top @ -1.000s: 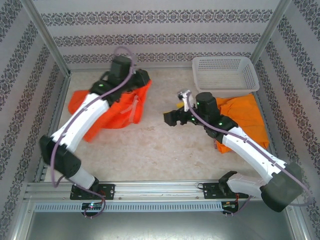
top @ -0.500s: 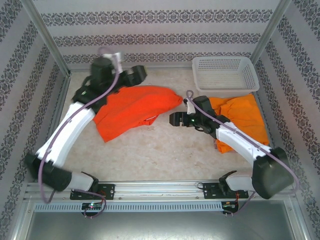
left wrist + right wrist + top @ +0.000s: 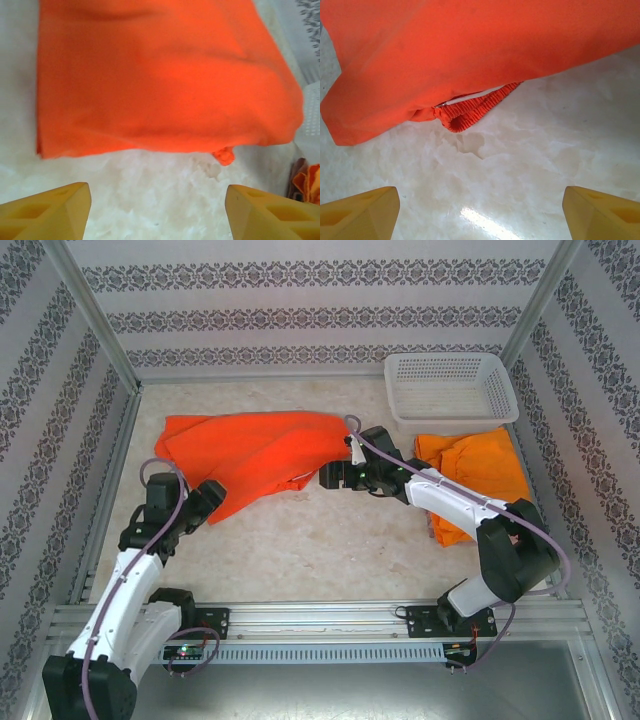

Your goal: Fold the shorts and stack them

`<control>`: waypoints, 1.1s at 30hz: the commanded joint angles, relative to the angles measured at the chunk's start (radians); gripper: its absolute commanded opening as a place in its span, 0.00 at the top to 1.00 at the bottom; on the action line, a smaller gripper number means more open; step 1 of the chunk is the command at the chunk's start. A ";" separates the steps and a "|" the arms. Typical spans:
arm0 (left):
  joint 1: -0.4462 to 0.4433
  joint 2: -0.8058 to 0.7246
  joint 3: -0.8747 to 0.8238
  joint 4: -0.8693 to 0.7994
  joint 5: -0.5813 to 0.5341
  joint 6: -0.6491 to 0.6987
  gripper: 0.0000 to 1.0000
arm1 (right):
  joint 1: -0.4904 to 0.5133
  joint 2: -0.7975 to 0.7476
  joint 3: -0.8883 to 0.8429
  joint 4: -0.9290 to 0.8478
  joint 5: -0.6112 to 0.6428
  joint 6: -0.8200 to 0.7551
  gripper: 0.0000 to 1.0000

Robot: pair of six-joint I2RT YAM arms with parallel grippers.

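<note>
Plainly, the left gripper point(image 3: 157, 190) and right gripper point(image 3: 481, 192) both stand wide apart, empty, near the spread orange shorts point(image 3: 250, 445).

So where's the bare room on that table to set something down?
The widest bare patch is the near middle of the table, in front of the red-orange shorts, between the left arm and the right arm. A narrower strip lies behind those shorts, left of the white basket. The right side is crowded: basket, lighter orange shorts and that arm.
</note>
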 commanded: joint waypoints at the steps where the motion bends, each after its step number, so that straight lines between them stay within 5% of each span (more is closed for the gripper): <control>1: 0.013 -0.009 -0.071 -0.006 -0.017 -0.085 0.32 | -0.001 -0.024 -0.014 0.024 0.014 0.019 0.15; 6: 0.016 0.078 -0.115 0.060 -0.023 -0.084 0.48 | -0.010 -0.053 -0.040 0.025 0.016 0.017 0.15; 15: 0.058 0.237 -0.090 0.117 -0.085 -0.008 0.49 | -0.025 -0.087 -0.075 0.023 0.013 0.013 0.15; 33: 0.097 0.480 -0.019 0.267 0.055 0.053 0.70 | -0.032 -0.085 -0.079 0.002 0.020 0.003 0.15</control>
